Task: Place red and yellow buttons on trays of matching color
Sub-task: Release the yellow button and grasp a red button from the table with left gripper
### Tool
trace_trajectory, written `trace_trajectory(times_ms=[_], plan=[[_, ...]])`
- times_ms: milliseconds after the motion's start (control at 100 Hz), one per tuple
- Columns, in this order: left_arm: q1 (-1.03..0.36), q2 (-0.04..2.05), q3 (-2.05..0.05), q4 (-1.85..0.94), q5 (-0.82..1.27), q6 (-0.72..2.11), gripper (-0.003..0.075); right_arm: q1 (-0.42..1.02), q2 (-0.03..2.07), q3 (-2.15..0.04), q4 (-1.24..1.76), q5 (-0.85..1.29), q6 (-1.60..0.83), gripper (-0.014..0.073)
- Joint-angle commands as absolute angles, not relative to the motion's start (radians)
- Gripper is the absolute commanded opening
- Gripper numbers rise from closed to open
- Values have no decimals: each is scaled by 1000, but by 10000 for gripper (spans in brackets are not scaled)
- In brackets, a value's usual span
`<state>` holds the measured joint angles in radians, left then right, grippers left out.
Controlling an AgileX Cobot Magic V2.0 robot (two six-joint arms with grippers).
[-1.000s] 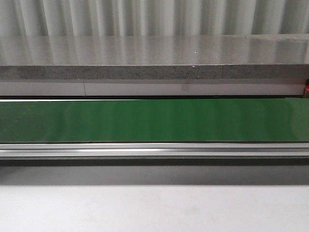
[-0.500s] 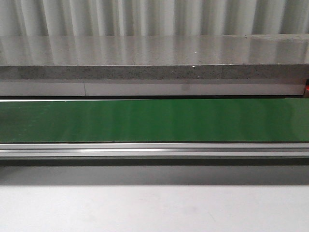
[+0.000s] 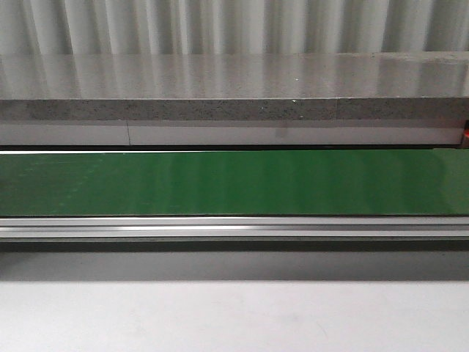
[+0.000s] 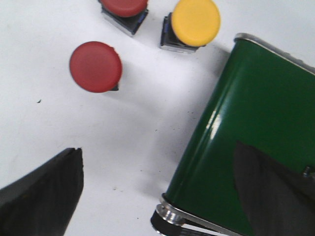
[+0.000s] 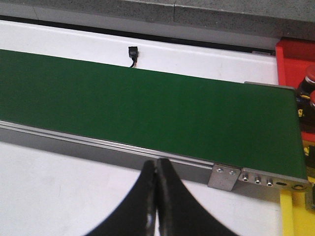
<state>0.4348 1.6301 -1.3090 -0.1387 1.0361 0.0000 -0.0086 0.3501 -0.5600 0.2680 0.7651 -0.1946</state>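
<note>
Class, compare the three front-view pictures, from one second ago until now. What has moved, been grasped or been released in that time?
Nothing visibly changed. The green conveyor belt, its metal rail and the grey ledge behind it look the same in all three pictures, and no button or gripper appears in the front view at any of those moments.

Corrugated grey wall (image 3: 234,26), speckled stone ledge (image 3: 220,110) — glossy, reflective

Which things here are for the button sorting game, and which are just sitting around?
For the job:
- red button
- second red button
- yellow button
- red tray
- yellow tray

Just there:
- green belt
- stone shelf
- small black plug
</note>
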Motion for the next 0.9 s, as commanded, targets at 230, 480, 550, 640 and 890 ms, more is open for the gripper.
trace_trajectory(times_ms=[230,480,550,640,890], plan=[[475,1729,-1336,-83,991,-17,567,-9,357,-583,273,694,-197,-58],[491,1787,-1347,-96,878,-19,567,-9,357,-583,273,695,-197,-58],[491,1802,-1357,-118,851,-19,567,-9,357,-583,273,696,-197,-58],[491,1822,-1366,-129,819,-19,567,-9,357,-583,273,696,-197,-58],[491,1884,-1377,-132,779,-19,566,-9,357,-583,273,696,-197,-58]])
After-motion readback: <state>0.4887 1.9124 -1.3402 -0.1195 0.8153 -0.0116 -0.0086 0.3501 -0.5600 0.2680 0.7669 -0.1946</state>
